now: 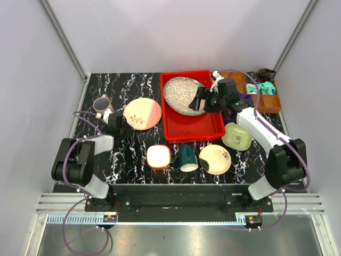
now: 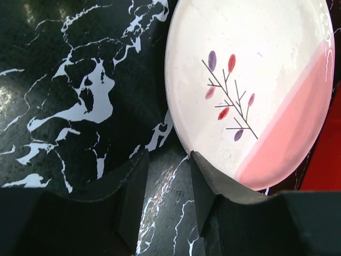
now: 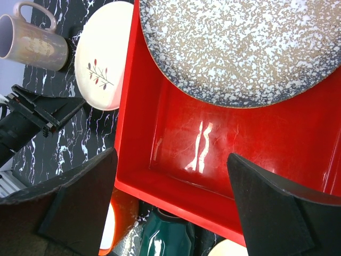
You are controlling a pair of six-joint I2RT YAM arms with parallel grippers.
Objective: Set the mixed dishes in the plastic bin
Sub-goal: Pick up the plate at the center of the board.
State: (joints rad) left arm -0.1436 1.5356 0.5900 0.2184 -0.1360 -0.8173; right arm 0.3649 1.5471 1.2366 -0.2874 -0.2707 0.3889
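Left gripper [image 2: 168,160]: jaws partly apart, a narrow gap with only the marbled table [image 2: 64,80] showing between them; nothing clamped. One finger [image 2: 205,202] sits right at the near rim of the pink-cream plate [image 2: 250,80] and overlaps it in the wrist view; cannot tell whether it presses the rim or only hovers at it. The plate lies flat on the table, just left of the plastic bin [image 1: 192,136]. Plate print: a thin dark twig with small purple and red leaves, and a pink band across one side. Right gripper [image 3: 171,160]: jaws spread wide, empty, held above the bin's floor with nothing touching them. The big speckled grey plate [image 1: 184,95] is inside the bin, at its far-left part; it looks tilted, with its far edge up on the rim. Other dishes are all outside the bin, on the table. The mauve cup [image 1: 101,103] is at far left, near the pink-cream plate. Along the near side of the bin, left to right, are the orange-white bowl [image 1: 159,156], the dark green mug [image 1: 187,157] lying on its side, and the pale yellow plate [image 1: 214,159], which has a small dark mark too small to read. The light green bowl [image 1: 237,136] is just beside the bin's near-right corner. The brown tray [image 1: 266,101] at far right holds a teal cloth [image 1: 261,88].
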